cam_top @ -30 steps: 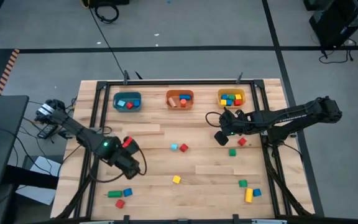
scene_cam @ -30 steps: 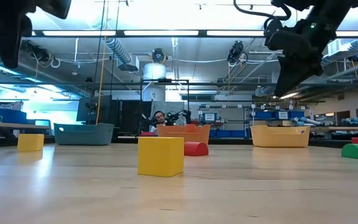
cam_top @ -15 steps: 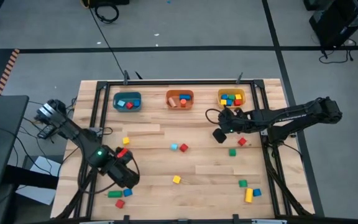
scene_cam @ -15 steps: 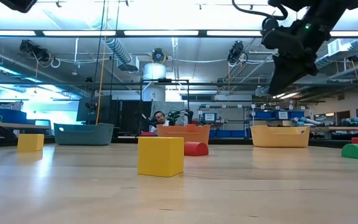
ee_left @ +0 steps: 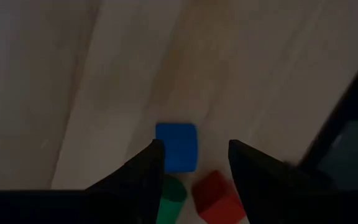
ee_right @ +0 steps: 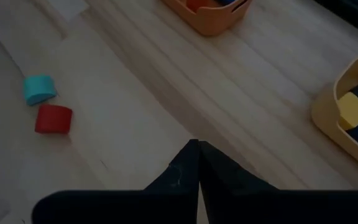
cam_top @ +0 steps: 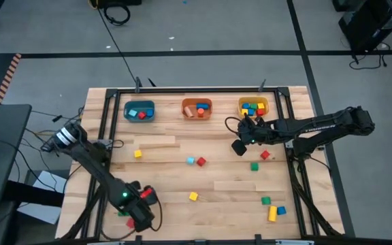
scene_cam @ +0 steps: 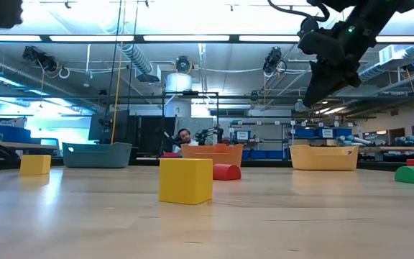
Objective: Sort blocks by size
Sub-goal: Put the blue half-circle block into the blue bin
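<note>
Loose blocks lie flat on the wooden table: a yellow cube (cam_top: 137,154), a light blue one (cam_top: 191,160) beside a red one (cam_top: 201,161), another yellow cube (cam_top: 193,197), and green, red, blue and yellow ones at the right. My left gripper (cam_top: 137,218) hangs open, pointing down, above a cluster at the near left corner. That cluster holds a blue block (ee_left: 176,146), a green one (ee_left: 169,196) and a red one (ee_left: 215,194). My right gripper (cam_top: 238,146) is shut and holds nothing, above the table in front of the yellow bin (cam_top: 253,107).
A teal bin (cam_top: 139,111), an orange bin (cam_top: 197,109) and the yellow bin stand in a row along the far edge, each with blocks in it. A dark frame rail (cam_top: 101,129) borders the table. Bare wood lies in the middle between the loose blocks.
My left gripper has swung from the table's left middle toward the near edge and sunk, now standing over the near-left cluster. This has uncovered the yellow cube at the left. Its fingers have stayed apart. The blocks have not moved.
</note>
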Available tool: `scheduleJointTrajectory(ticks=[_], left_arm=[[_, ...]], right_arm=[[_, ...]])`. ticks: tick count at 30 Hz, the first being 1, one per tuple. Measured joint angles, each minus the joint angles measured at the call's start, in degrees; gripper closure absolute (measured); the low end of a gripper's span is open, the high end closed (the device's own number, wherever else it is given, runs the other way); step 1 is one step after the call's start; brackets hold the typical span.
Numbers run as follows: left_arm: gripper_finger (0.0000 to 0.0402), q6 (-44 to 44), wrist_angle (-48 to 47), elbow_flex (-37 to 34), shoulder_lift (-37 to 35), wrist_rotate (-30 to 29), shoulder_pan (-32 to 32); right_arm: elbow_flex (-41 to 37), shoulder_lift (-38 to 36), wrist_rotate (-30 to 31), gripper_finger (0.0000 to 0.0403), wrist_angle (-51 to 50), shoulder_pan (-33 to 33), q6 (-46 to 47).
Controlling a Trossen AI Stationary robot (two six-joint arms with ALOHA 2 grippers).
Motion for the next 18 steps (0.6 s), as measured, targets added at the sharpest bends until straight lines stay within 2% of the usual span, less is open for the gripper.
scheduleJointTrajectory(ticks=[11,18], left_arm=[[0.0216,6.45,-0.1,-0.28,4.68,1.67,-0.33],[0.0216,6.99,1.1,-2.06,5.92,3.13,-0.33]], right_arm=[[0.0,0.0,-0.07,0.0385,1.36,0.0,-0.06],[0.0,0.0,-0.09,0.038,1.38,0.0,0.0]])
